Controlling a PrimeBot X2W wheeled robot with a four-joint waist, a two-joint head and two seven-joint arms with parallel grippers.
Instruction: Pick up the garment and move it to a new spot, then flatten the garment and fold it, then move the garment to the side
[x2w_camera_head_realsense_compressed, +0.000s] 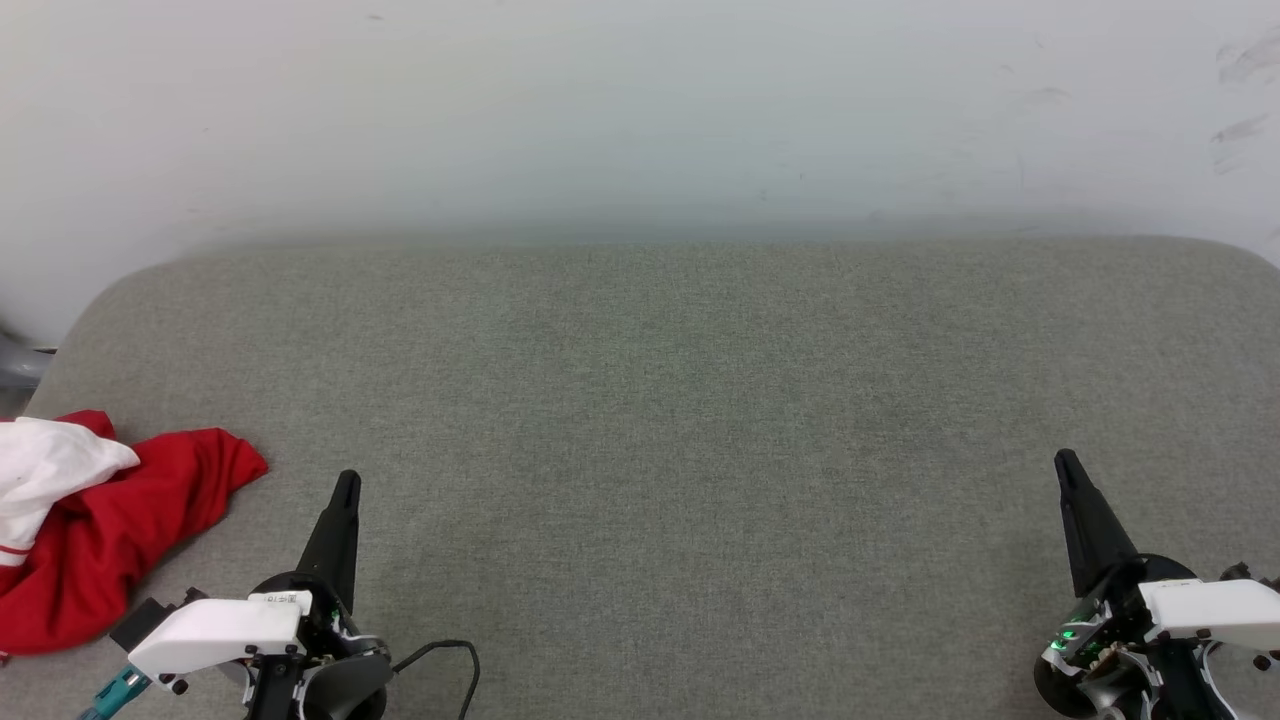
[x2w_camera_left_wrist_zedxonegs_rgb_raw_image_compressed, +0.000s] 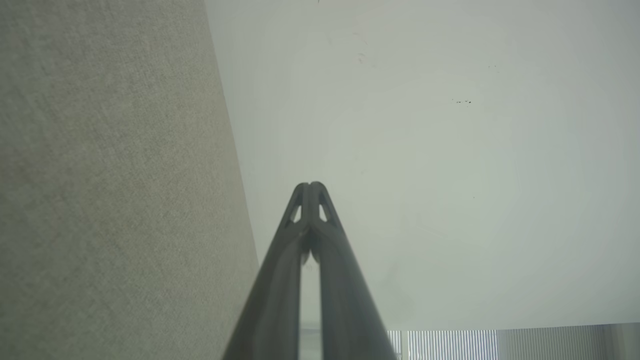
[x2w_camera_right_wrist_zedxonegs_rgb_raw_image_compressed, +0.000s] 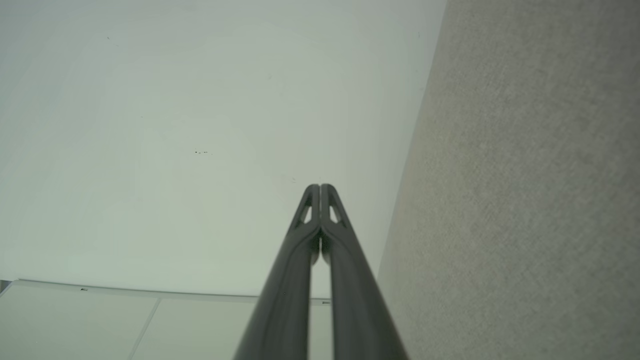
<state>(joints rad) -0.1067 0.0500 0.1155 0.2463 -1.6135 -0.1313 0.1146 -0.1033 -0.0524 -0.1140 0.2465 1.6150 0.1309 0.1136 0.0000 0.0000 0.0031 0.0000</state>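
Head view: garment (x2w_camera_head_realsense_compressed: 120, 520) left of left tool (x2w_camera_head_realsense_compressed: 347, 483)

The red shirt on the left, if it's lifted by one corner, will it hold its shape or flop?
The garment lies crumpled in soft folds, so it would probably hang limp. It looks thin, so likely light. The woven grey cushion under it seems grippy, so a push would likely bunch it rather than slide it.
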